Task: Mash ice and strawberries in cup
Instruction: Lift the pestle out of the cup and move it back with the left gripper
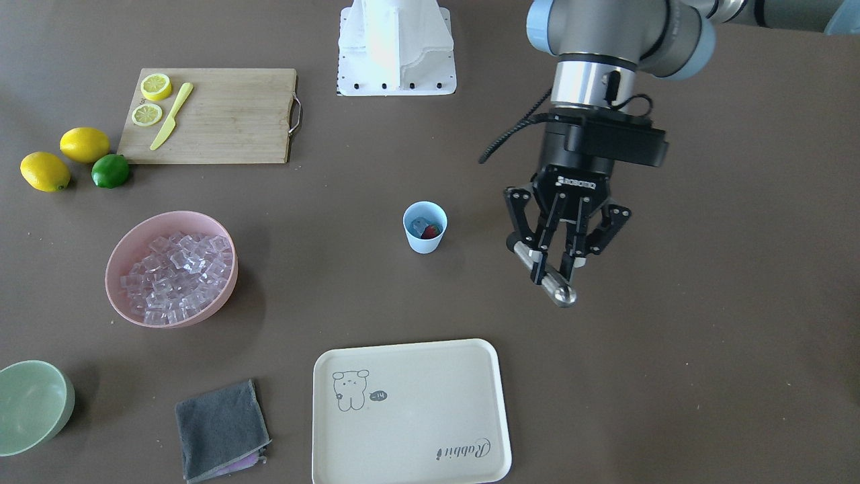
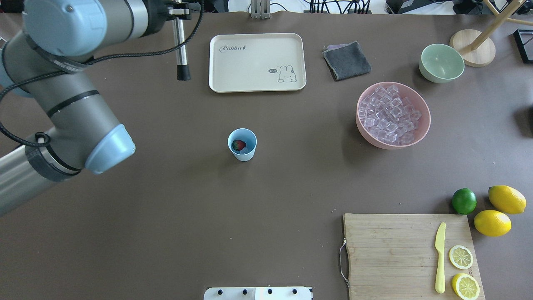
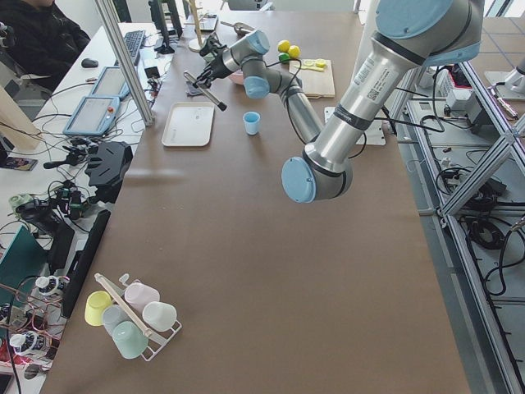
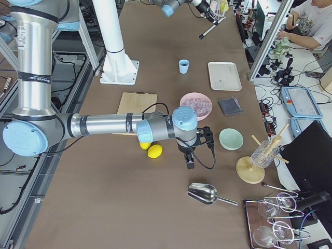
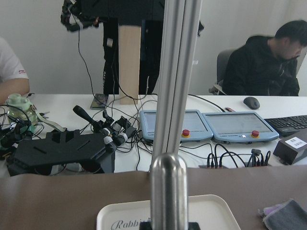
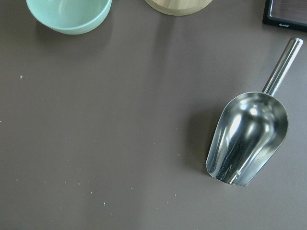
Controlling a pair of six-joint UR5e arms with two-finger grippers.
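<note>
The cup [image 1: 424, 228] was set upright mid-tabletop [image 1: 672, 376], with a strawberry [image 1: 431, 231] and an ice cube [image 1: 418, 225] seen inside it. Apart from it, near the tray [image 2: 254, 83], a metal muddler [image 1: 545, 272] was held clenched in the left jaws. The right jaws, hung near a steel scoop [image 6: 249, 139], were released.

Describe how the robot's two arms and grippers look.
Both arms are silver-grey tubes with pale blue joint caps. The left arm has a shiny metal wrist ring, a black camera box and a black cable; the left gripper is black, with linked fingers and small white lettering. The right arm ends in a black right gripper with a looped cable.
</note>
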